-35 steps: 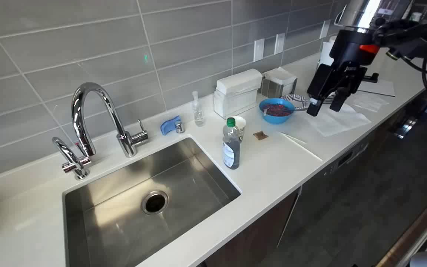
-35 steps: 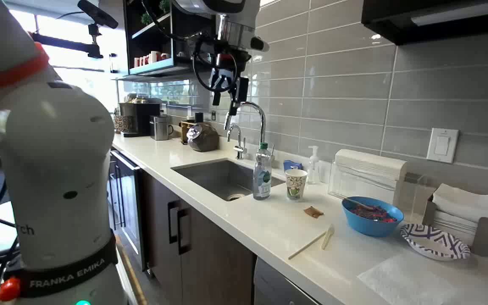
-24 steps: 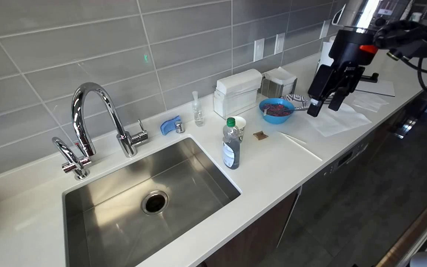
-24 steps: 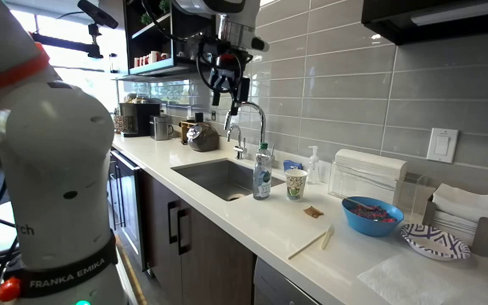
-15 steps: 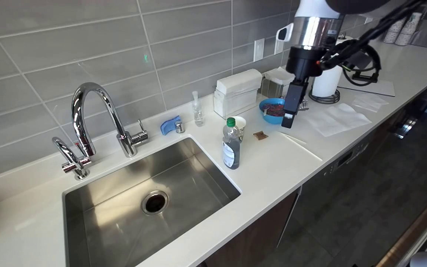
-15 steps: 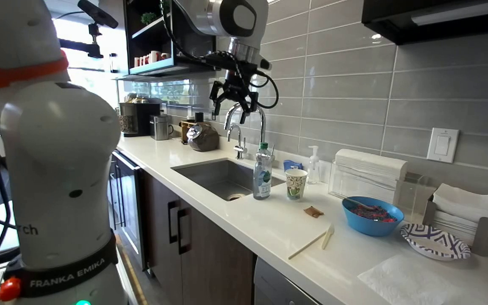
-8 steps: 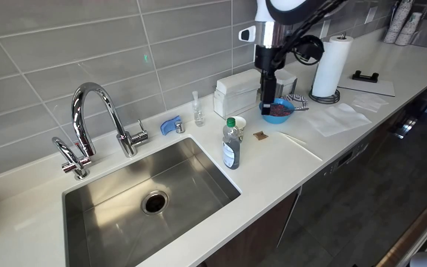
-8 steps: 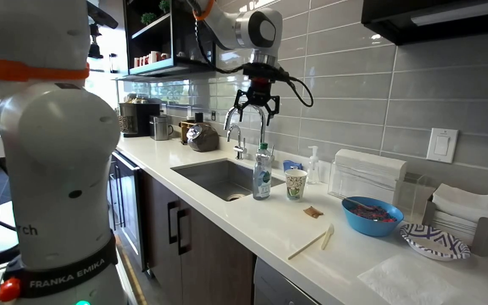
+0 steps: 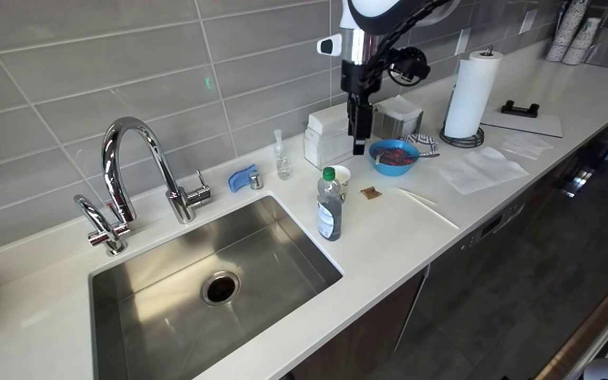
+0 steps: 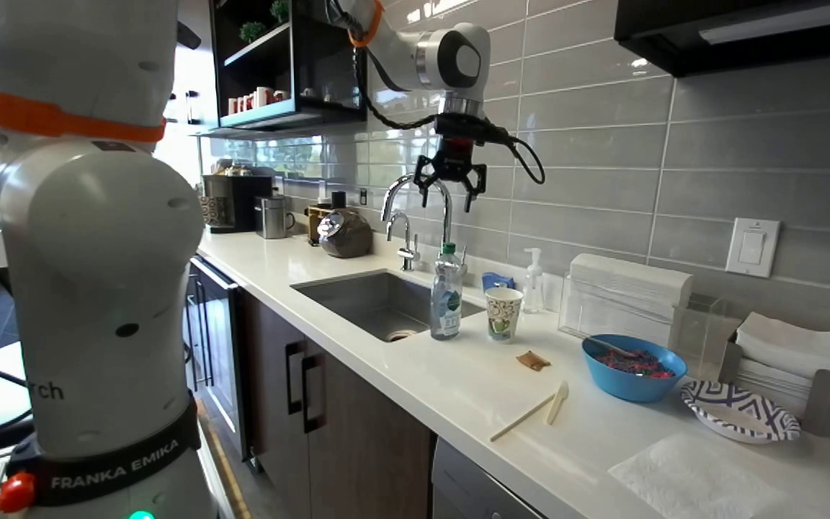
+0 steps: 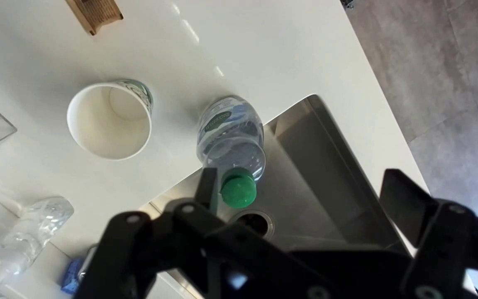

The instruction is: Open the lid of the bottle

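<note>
The bottle (image 9: 330,214) stands upright on the counter beside the sink's edge in both exterior views (image 10: 446,306). It is clear with a label, and its green lid (image 9: 329,173) sits on top. My gripper (image 10: 447,205) is open and empty, pointing down, well above the counter and higher than the lid (image 10: 448,248). In the wrist view the open gripper (image 11: 300,178) has its fingers wide apart, and the lid (image 11: 238,191) shows close to the left finger, below it and untouched. The bottle (image 11: 230,120) leans away from the view in perspective.
A paper cup (image 10: 503,315) stands right beside the bottle. The sink (image 9: 219,338) and tall faucet (image 9: 124,137) are on the bottle's far side. A blue bowl (image 10: 635,389), brown wrapper (image 10: 533,360), soap pump (image 10: 533,281) and napkin holder (image 9: 330,137) are also on the counter.
The arm has swung and turned from beyond the bowl toward the bottle, and the gripper now points straight down. The bottle and lid have not moved.
</note>
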Available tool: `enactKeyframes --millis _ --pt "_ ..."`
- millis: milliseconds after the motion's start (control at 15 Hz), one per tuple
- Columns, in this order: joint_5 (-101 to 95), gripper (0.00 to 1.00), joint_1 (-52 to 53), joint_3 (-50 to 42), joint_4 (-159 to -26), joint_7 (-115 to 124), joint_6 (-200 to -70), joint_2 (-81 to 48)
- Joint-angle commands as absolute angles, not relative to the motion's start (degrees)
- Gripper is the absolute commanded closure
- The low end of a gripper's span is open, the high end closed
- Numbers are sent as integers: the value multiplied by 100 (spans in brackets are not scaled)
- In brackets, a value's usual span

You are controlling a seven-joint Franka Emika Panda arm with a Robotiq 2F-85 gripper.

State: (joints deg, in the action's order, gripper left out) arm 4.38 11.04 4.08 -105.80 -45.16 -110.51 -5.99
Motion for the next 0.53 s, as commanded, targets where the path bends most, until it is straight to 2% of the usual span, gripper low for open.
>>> enactKeyframes --millis 0,467 --pt "417 0 939 587 -10554 -4496 -11030 -604" --pt "806 0 796 793 -10155 -6080 -11125 -1114"
